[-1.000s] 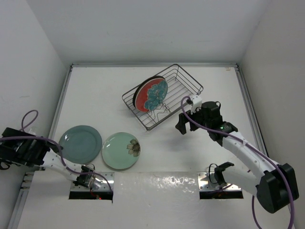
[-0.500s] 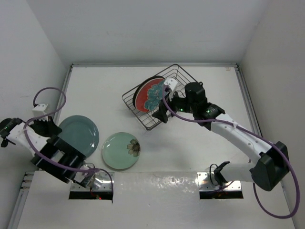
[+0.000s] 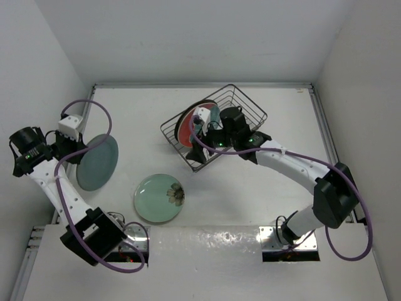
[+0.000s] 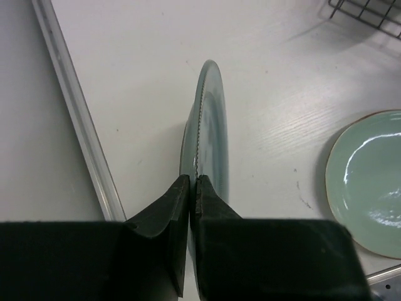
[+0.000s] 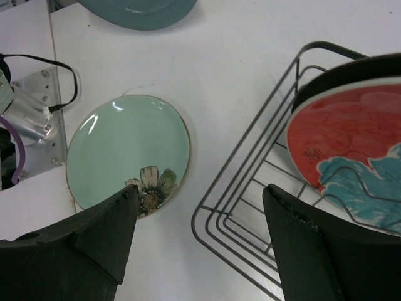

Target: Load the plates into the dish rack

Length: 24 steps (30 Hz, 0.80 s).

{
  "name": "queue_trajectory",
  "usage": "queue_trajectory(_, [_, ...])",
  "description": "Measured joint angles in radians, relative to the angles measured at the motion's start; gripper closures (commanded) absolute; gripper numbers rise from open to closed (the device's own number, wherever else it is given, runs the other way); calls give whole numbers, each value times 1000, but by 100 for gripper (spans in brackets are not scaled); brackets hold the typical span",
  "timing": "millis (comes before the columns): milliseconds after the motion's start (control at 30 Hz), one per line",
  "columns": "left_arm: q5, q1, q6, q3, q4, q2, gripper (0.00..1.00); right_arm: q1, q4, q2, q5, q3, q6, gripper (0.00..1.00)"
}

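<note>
left gripper (image 4: 193,181): fingers pinched tight on the near rim of the grey-blue plate (image 4: 210,128), edge sitting right in the gap between them
grey-blue plate: tipped up nearly on edge over the left side of the table (image 3: 238,204); can't tell from the wrist view whether its far edge is touching down
right gripper (image 5: 199,204): fingers spread wide, nothing between them, hovering over the near corner of the dish rack (image 5: 245,188)
what's under the right jaws: rack wire and bare table; the red-and-teal plate (image 5: 351,147) is just off to one side, not touched
red-and-teal plate: standing on edge in the rack, with a dark-rimmed plate (image 5: 351,68) right behind it
green flower plate (image 5: 128,153): flat on the table, well clear of the rack and of both grippers
vs half a sec ago, left: the grey-blue plate was lying flat with the arm bent over it; now it's tilted up in the grip and the arm has lifted up and toward the back of the table
vs half a sec ago, right: arm reached further over the rack, closer to the red plate
unchanged: green flower plate and the racked plates haven't budged
</note>
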Motion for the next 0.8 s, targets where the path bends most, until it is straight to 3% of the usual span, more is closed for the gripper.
queue_trajectory(267, [-38, -201, -119, 40, 50, -17, 100, 44, 63, 63, -19, 54, 0, 23])
queue_trajectory(500, [-60, -250, -188, 40, 59, -9, 100, 48, 62, 151, -58, 161, -30, 23])
queue_trajectory(633, [-83, -323, -232, 122, 60, 4, 100, 49, 56, 193, -76, 243, -52, 21])
queue_trajectory(800, [-77, -412, -294, 235, 70, 6, 100, 49, 46, 140, -58, 202, -84, 19])
